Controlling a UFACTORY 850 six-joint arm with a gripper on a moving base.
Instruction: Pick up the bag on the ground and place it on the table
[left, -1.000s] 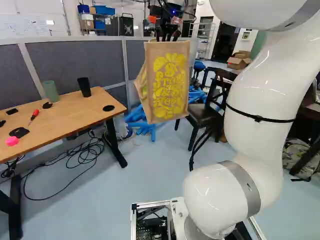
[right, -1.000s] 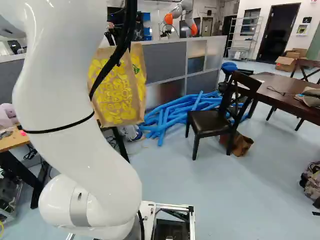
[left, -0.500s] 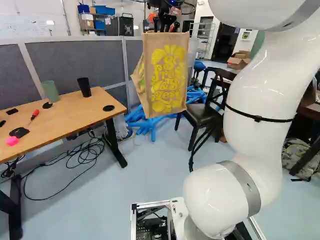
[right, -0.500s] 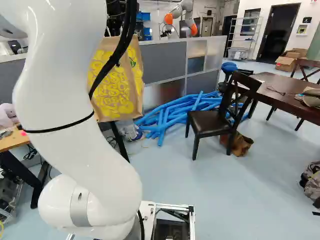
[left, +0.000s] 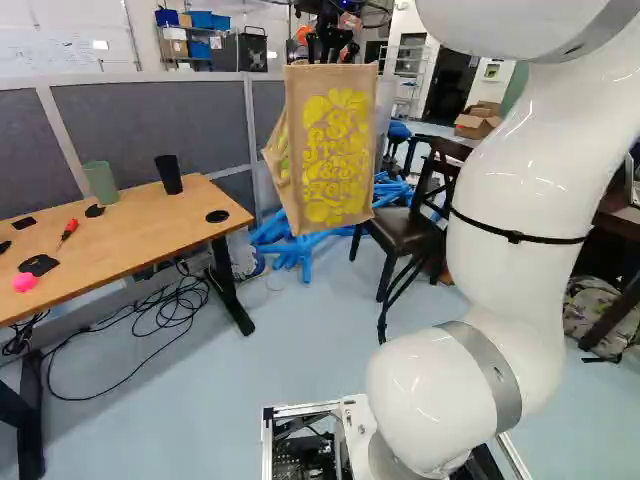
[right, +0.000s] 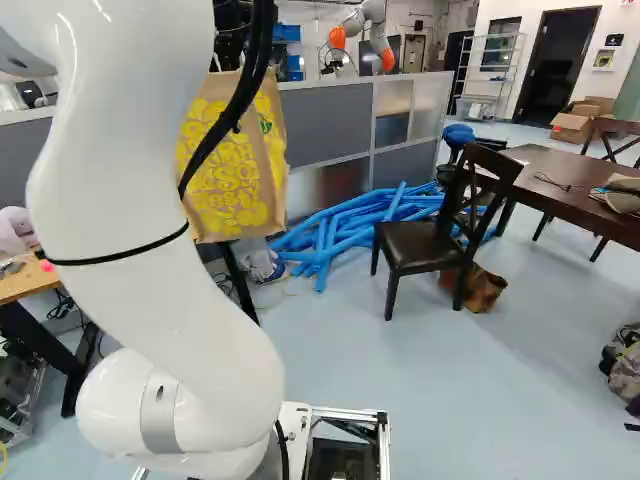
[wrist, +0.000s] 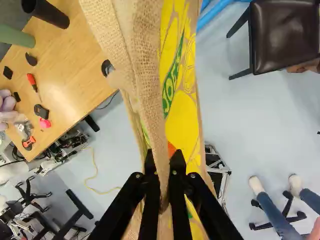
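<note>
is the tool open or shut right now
Shut: the tool pinches the bag's cloth between its two fingers, and the bag hangs above the floor.

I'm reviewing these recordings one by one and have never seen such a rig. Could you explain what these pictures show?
The machine is a white robot arm on a moving base. Two pictures come from cameras on that base, behind the arm to its left and right. The third comes from the wrist, looking along the black two-fingered hand.

The hand is closed on the top of a tan bag with yellow print, which hangs in the air.

At the left of the left base view, a wooden table carries a green cup, a black cup, a red screwdriver and some smaller items.
</note>
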